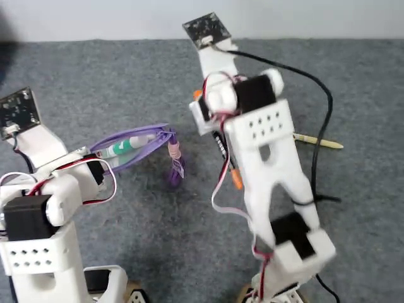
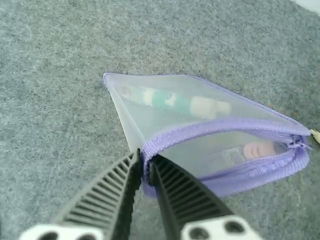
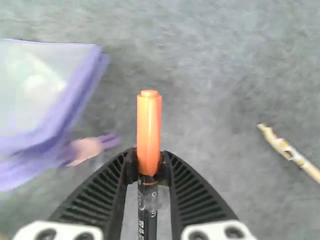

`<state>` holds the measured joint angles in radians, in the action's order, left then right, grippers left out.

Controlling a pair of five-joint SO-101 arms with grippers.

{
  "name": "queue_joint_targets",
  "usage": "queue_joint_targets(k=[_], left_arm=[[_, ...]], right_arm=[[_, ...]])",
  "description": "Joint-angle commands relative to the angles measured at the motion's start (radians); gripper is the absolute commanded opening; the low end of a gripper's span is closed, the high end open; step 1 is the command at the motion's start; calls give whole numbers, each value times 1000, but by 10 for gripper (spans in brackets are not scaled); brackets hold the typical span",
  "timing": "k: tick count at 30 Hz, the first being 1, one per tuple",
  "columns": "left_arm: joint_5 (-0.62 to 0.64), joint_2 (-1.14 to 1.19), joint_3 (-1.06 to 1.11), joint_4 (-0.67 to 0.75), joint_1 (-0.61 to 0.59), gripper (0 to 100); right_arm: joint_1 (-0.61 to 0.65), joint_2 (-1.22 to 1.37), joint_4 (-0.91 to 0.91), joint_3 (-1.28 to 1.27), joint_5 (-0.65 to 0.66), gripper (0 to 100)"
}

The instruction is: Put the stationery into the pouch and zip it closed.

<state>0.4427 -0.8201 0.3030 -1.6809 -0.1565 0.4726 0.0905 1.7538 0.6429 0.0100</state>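
Loading: left gripper (image 2: 144, 159) pinches the open lip of the translucent purple-zippered pouch (image 2: 165, 117), right gripper (image 3: 149, 156) clamps an orange-capped black marker (image 3: 149, 120) nearby, which next seemingly needs aligning with the mouth.

A fixed camera looked steeply down over the grey table (image 1: 126, 69), taking in the pouch (image 1: 136, 148). The left wrist camera hung just above the pouch's mouth. The right wrist camera faced the pouch from farther off. All three views shared it.
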Motion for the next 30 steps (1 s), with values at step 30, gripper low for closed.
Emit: queue_joint_targets(k=[30], left_arm=[[5, 6, -54, -28, -6, 11]], right_arm=[[269, -722, -1300, -945, -470, 8]])
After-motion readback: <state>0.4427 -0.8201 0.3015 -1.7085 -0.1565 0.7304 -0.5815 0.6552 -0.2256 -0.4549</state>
